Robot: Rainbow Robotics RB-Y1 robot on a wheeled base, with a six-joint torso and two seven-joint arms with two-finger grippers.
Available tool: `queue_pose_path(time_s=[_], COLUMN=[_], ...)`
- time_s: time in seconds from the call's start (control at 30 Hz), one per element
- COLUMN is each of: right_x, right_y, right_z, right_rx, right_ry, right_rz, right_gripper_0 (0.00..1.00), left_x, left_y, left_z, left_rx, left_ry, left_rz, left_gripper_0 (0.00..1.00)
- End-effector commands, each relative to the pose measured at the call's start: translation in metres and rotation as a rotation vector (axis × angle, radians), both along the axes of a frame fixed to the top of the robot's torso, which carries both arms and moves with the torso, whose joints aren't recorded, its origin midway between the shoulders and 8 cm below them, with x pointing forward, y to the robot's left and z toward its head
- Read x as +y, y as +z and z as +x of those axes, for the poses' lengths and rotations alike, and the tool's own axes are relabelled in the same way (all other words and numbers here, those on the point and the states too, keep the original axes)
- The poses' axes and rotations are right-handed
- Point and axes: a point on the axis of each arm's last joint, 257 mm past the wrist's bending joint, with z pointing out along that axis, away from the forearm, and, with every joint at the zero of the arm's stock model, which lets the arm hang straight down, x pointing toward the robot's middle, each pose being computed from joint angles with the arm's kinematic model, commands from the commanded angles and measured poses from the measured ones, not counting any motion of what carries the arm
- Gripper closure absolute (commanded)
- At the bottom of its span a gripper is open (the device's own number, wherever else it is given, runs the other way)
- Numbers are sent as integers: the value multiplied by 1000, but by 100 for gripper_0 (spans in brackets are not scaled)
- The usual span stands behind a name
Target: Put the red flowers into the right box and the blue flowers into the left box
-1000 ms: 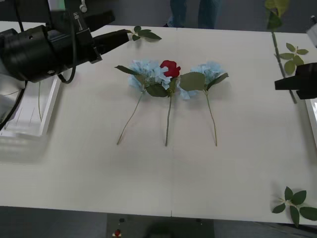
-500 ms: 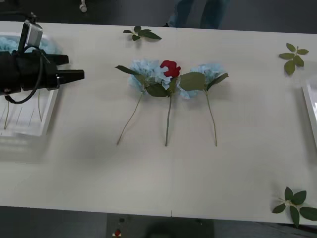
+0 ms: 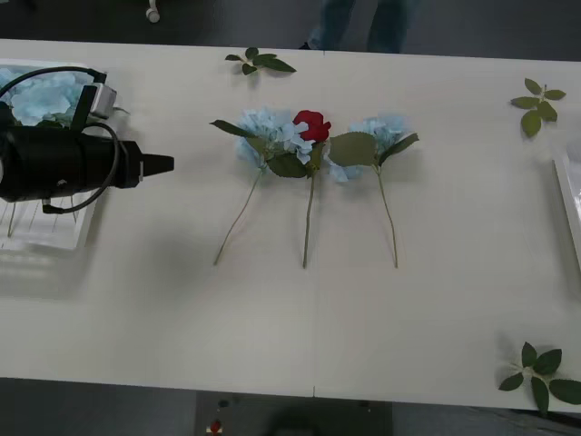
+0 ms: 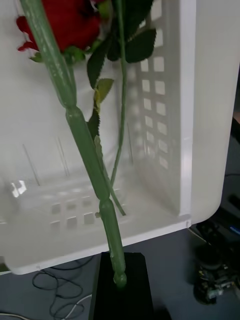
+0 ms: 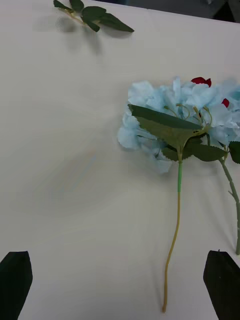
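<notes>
Two blue flowers (image 3: pixel 264 133) (image 3: pixel 381 133) and a red flower (image 3: pixel 312 124) lie side by side mid-table, stems toward me. More blue flowers (image 3: pixel 38 94) rest in the left box (image 3: pixel 54 238). My left gripper (image 3: pixel 163 166) hovers at that box's inner edge, pointing at the row, open; its wrist view shows the nearest blue flower (image 5: pixel 160 117) ahead of the gripper (image 5: pixel 120 287). My right gripper (image 4: pixel 120 282) is shut on the thick stem of a red flower (image 4: pixel 67 20) above the right box (image 4: pixel 200 125).
Loose leaf sprigs lie at the far edge (image 3: pixel 260 62), the far right (image 3: pixel 537 100) and the near right corner (image 3: pixel 545 372). The right box's rim (image 3: pixel 566 195) shows at the table's right edge. A thinner leafy stem (image 4: pixel 120 100) lies inside the right box.
My left arm has dropped from close to the camera to a hover above the table and edged right toward the flower row. My right arm has left the front view's right edge.
</notes>
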Motion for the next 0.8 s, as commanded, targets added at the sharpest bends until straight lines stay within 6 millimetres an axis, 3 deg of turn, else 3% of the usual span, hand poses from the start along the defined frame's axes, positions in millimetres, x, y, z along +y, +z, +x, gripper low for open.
queue_pose_path(time_s=[0.03,0.27,0.6,0.63,0.67,0.7,0.73,0.8], right_x=[-11,-24,-30,-30,-30,-30,-29,-27], right_y=[-4,-38,-56,-59,-60,-61,-63,-65], right_z=[1,-8,-17,-17,-15,-14,-9,-6], right_rx=[29,74,105,108,102,98,85,77], right_ry=[33,24,16,16,18,18,23,24], right_rz=[-64,-119,-138,-142,-147,-148,-149,-144], right_gripper_0=[100,100,100,87,59,51,19,5], left_x=[-8,-19,-44,-48,-53,-55,-62,-70], left_y=[23,22,19,19,18,18,16,15], left_z=[5,12,25,25,24,23,23,24], left_rx=[19,100,122,126,131,132,130,127], left_ry=[65,154,274,271,264,260,255,258], left_rz=[-12,76,183,185,189,191,214,242], left_gripper_0=[0,0,0,0,0,0,0,0])
